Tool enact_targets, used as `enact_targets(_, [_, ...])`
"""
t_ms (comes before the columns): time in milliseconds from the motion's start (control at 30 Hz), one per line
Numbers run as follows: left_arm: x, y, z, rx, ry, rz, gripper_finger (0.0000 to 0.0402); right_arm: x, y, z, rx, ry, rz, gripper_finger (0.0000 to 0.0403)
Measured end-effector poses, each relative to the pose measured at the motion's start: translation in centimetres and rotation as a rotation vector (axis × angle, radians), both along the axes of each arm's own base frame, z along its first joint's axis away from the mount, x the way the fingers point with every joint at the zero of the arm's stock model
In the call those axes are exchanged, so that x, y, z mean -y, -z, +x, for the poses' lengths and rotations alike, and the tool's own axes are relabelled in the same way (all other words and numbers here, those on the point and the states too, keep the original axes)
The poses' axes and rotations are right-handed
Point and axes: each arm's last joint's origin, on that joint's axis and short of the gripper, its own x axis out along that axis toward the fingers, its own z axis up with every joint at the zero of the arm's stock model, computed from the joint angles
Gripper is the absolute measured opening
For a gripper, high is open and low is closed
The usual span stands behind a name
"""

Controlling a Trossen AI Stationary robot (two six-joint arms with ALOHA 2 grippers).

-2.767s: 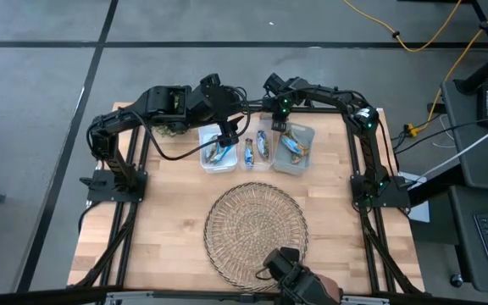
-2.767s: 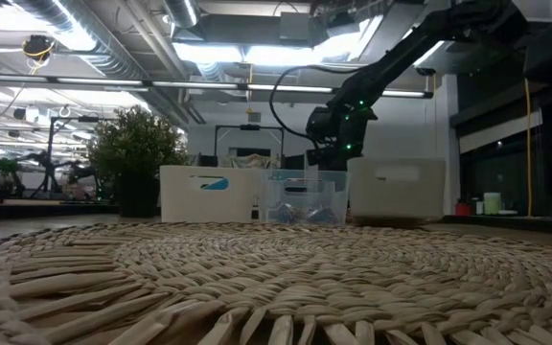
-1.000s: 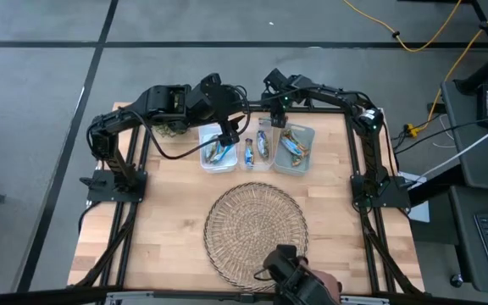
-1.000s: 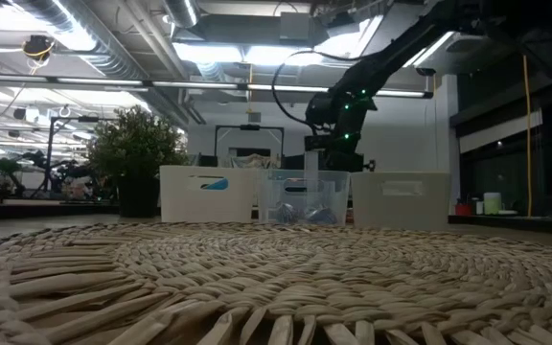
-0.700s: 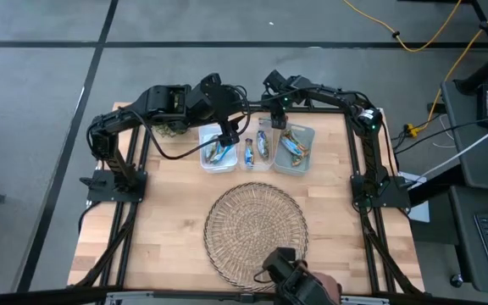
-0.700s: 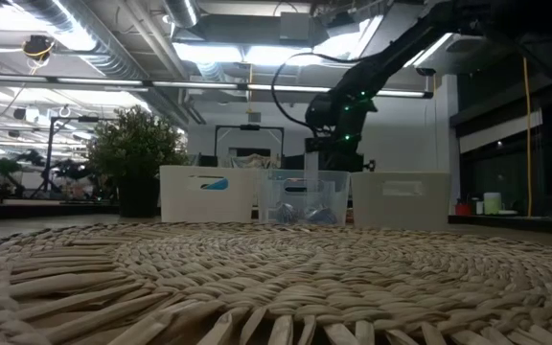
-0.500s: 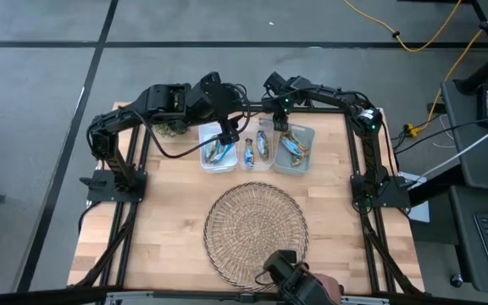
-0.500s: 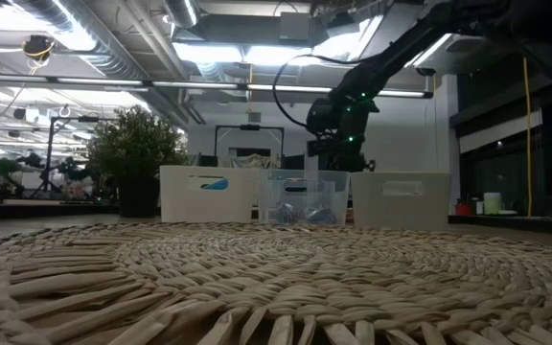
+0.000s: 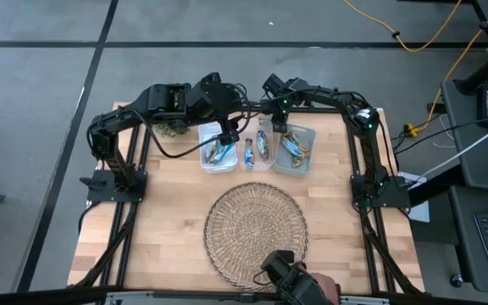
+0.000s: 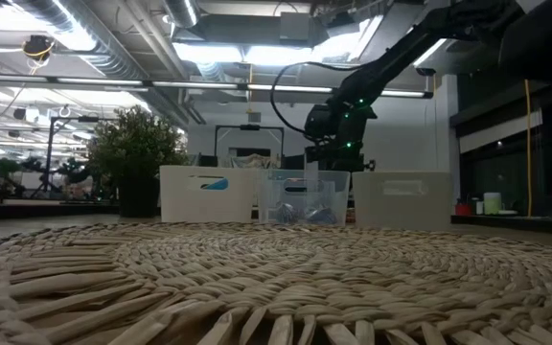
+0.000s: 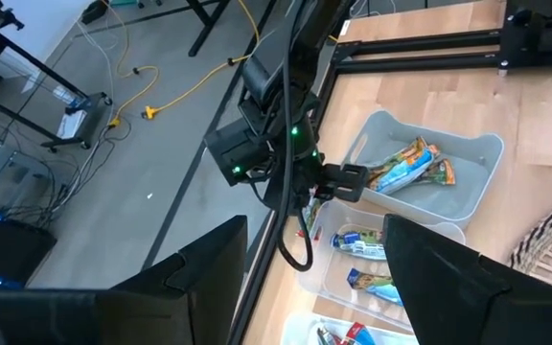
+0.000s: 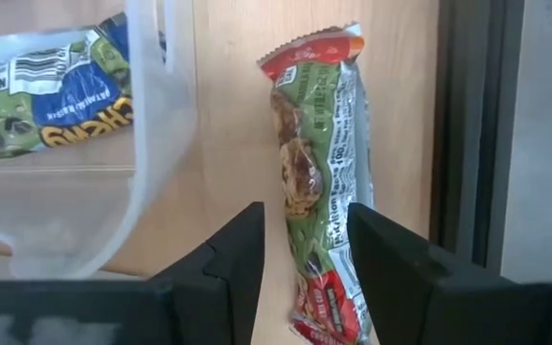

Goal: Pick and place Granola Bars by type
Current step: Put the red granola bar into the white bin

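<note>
Three bins in a row on the surface, granola bars in each, exact count too blurry. Right claw is part open around one green-and-red bar behind the bins. Left claw hangs part open, empty, over the left bin.

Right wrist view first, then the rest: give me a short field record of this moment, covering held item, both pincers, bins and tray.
held item: none; green and red granola bar between the right pincer's open fingers, lying on bare wood
right pincer: at the table's far edge, by the right bin
left pincer: open, over the left bin
middle bin: holds blue-wrapped bars
wicker tray: nothing visible on it
</note>
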Motion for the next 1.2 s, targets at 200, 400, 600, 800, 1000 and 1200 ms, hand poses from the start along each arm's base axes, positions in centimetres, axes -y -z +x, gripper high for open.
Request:
enact_targets(200, [0.0, 0.0, 0.0, 0.0, 0.002, -0.001, 0.0235, 0.0, 0.1, 0.0, 0.001, -0.001, 0.001, 0.0154])
enact_targets(400, [0.0, 0.0, 0.0, 0.0, 0.003, -0.002, 0.0235, -0.2, 0.3, -0.2, -0.029, 0.0, 0.029, 0.0154])
enact_targets(600, [0.0, 0.0, 0.0, 0.0, 0.003, -0.002, 0.0235, -0.7, 0.5, -0.8, -0.127, -0.002, 0.042, 0.0154])
enact_targets(800, [0.0, 0.0, 0.0, 0.001, 0.017, -0.013, 0.0235, -0.7, 0.6, -1.0, -0.165, 0.007, 0.03, 0.0154])
enact_targets(1000, [0.1, 0.0, 0.0, 0.001, 0.029, -0.023, 0.0235, -0.2, 0.0, -0.4, -0.123, 0.007, -0.007, 0.0153])
enact_targets(1200, [0.1, 0.0, 0.1, 0.002, 0.035, -0.028, 0.0235, -0.2, 0.0, -0.4, -0.113, 0.006, -0.002, 0.0106])
